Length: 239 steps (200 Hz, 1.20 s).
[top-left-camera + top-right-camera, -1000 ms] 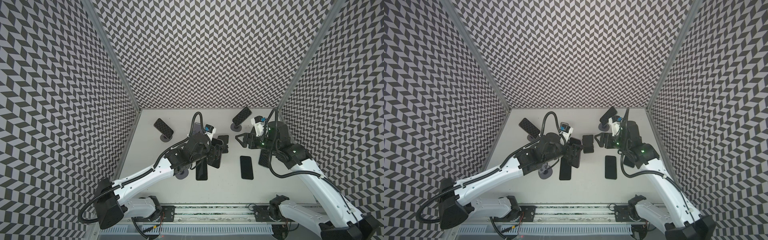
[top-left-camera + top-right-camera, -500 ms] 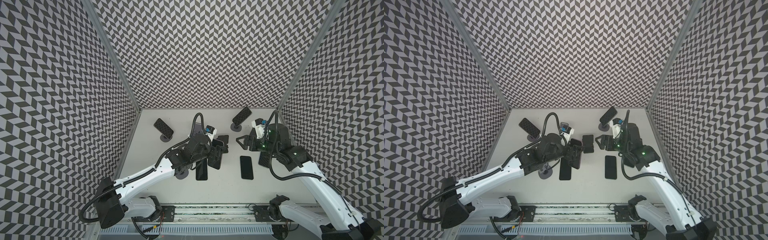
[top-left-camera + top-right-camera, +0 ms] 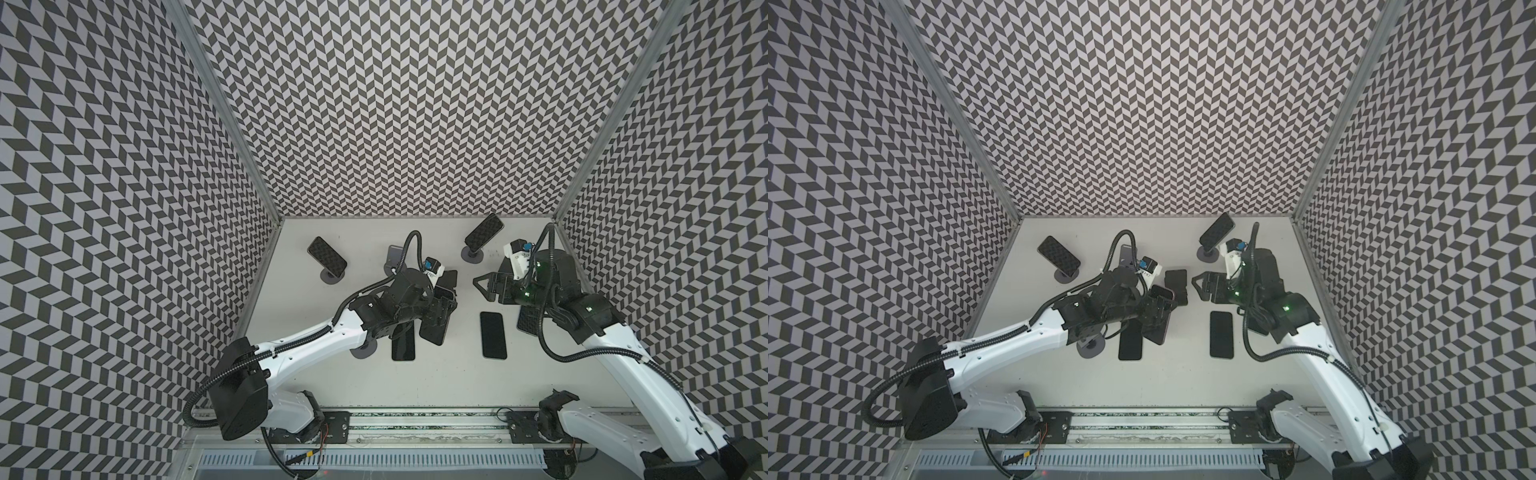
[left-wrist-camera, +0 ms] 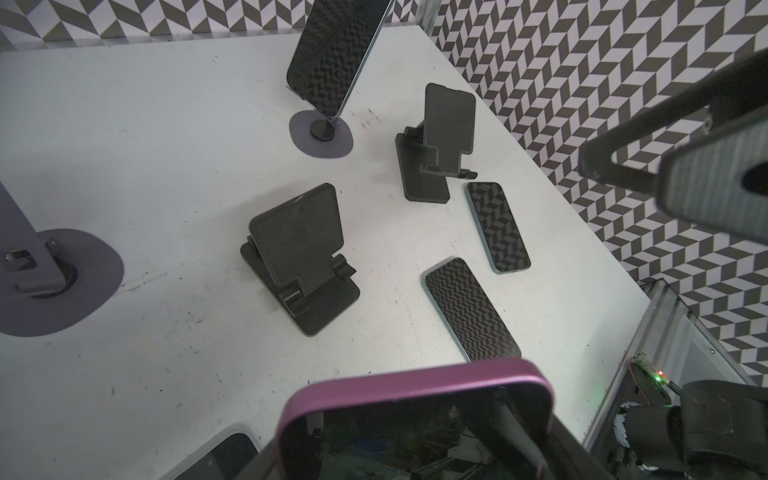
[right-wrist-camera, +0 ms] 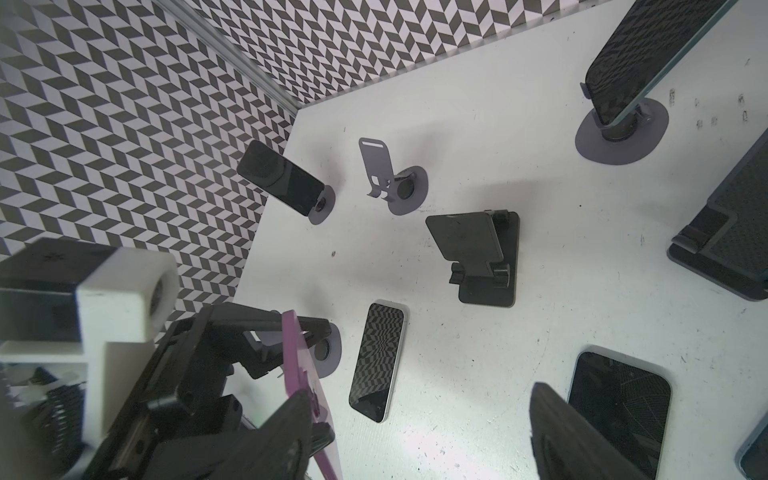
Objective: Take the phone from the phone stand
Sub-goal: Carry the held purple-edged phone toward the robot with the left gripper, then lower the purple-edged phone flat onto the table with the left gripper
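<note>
Phone off its stand, not yet laid down.
My left gripper clamps it in the air; my right gripper hangs open and empty.

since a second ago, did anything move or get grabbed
Barely. The left claw, shut on the purple phone, drifted slightly right and toward the near edge; the open right claw eased slightly toward the near edge too. Nothing taken or let go. The other phones and stands stayed put.
</note>
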Motion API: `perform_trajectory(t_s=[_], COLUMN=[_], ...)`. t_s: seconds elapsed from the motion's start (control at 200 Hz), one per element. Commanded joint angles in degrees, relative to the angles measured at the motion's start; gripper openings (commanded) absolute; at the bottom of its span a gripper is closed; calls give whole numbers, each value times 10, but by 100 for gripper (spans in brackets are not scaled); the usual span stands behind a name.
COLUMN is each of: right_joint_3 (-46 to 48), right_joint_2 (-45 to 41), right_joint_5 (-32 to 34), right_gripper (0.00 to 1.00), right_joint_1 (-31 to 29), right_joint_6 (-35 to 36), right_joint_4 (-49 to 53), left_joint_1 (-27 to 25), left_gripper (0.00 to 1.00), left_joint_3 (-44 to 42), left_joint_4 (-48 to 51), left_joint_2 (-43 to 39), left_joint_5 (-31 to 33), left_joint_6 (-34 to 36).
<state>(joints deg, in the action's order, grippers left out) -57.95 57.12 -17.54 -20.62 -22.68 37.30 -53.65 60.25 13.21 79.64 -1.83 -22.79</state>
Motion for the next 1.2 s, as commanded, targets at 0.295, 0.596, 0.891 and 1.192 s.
perform_trajectory(t_s=[0.295,0.596,0.891,1.192], right_joint_3=[-4,-21,27,64], right_joint_2=[-9,-43,-93,-109], right_joint_5=[15,66,67,59], right_gripper=[80,80,80,80], right_joint_1=[-3,-3,-3,-3], right_joint_6=[-26,-56,-78,-93], right_joint_4=[-3,41,119,109], left_joint_1=[-4,-5,-13,-17], left_gripper=[59,59,59,59], left_joint_3=[-2,-10,-43,-64], left_joint_4=[-36,-51,-75,-107], left_joint_2=[-32,-19,-20,25], left_joint_5=[-2,-43,-42,-65], left_joint_6=[30,37,5,-10])
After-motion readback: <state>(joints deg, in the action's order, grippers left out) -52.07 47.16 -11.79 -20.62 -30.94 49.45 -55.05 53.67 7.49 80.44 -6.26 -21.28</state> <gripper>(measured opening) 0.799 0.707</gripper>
